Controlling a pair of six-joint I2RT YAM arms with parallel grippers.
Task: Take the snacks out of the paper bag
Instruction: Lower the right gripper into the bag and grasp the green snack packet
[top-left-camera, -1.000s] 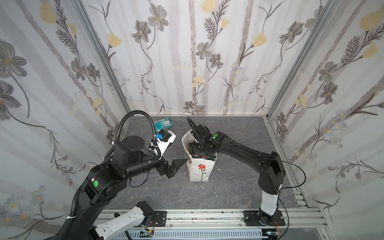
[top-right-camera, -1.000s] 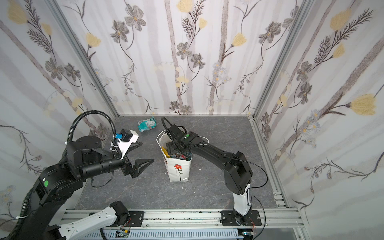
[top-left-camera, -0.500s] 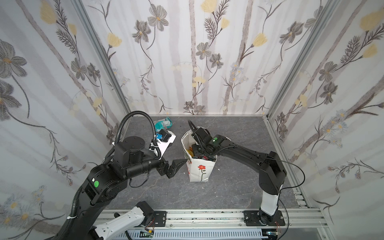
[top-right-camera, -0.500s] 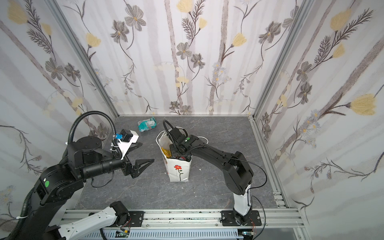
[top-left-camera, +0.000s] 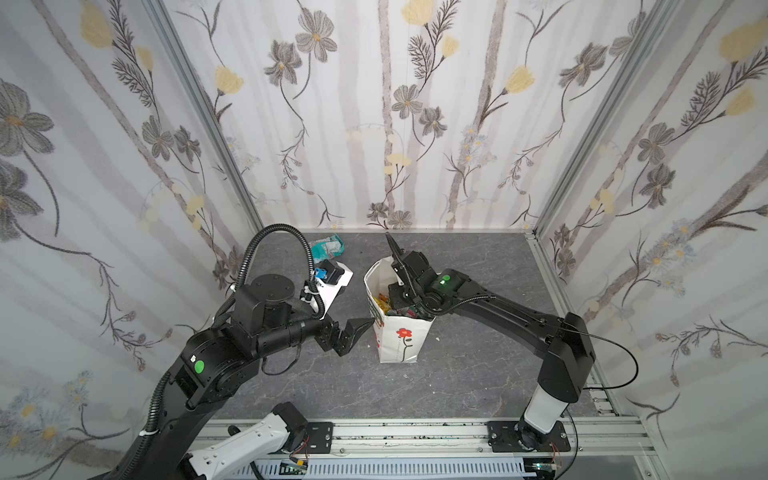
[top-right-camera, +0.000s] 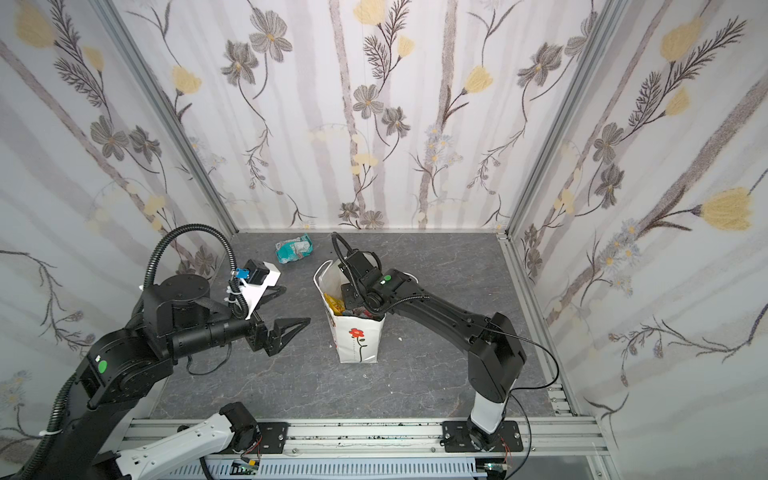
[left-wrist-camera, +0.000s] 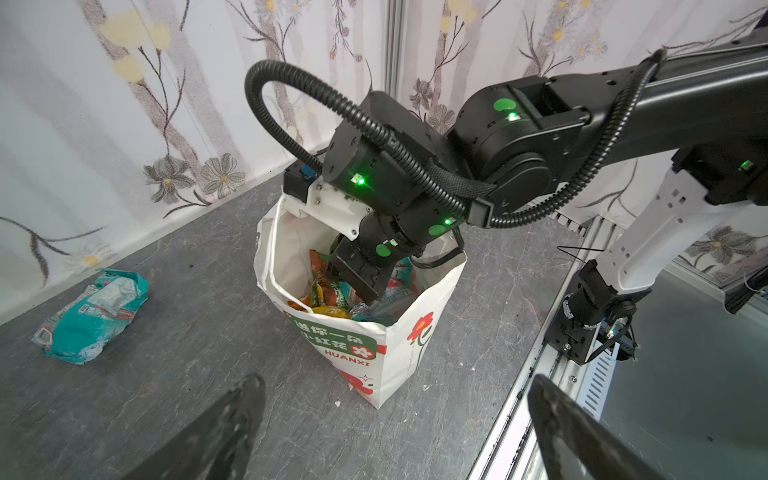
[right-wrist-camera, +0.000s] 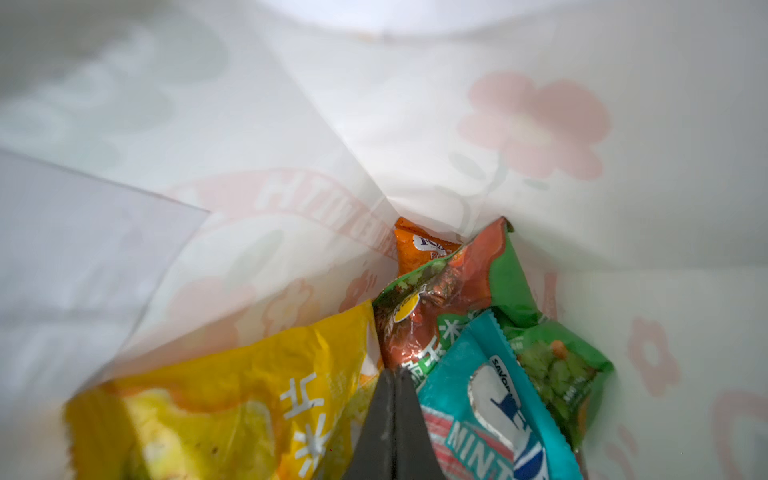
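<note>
Reaching deep into the white paper bag (top-left-camera: 397, 340) with the right end effector (right-wrist-camera: 392, 409), closed flat, pad against pad, between the yellow packet (right-wrist-camera: 216, 415) and the teal mint packet (right-wrist-camera: 478, 411). Cannot tell about any pinched film; looks like bare pad on pad, tip just touching the green-orange packet (right-wrist-camera: 453, 291). Further down, wedged in the bag's corner fold: a small orange FOX'S packet (right-wrist-camera: 419, 247). At least 4 snacks inside, then, and only 1 out: a crumpled teal packet (top-right-camera: 294, 249) on the tabletop (top-right-camera: 436, 374) at the far left, well apart from the bag.

Holding the left end effector (top-right-camera: 291, 336) wide open and empty just left of the bag, near its side, not touching. Bag upright near the middle of the tabletop, braced by nothing outside, mouth largely filled by the right wrist.

Likely to come up with nothing: little to hold in a gap between 2 slippery wrappers. With only a thin edge caught, likely to lose it halfway and drop it back in. Could tip or lift the light bag by dragging the wrist against the paper wall, or by snagging the white cord handle (left-wrist-camera: 269, 253) on the way out. Could crumple the rim too. Worth bracing with the idle left end effector before pulling.
</note>
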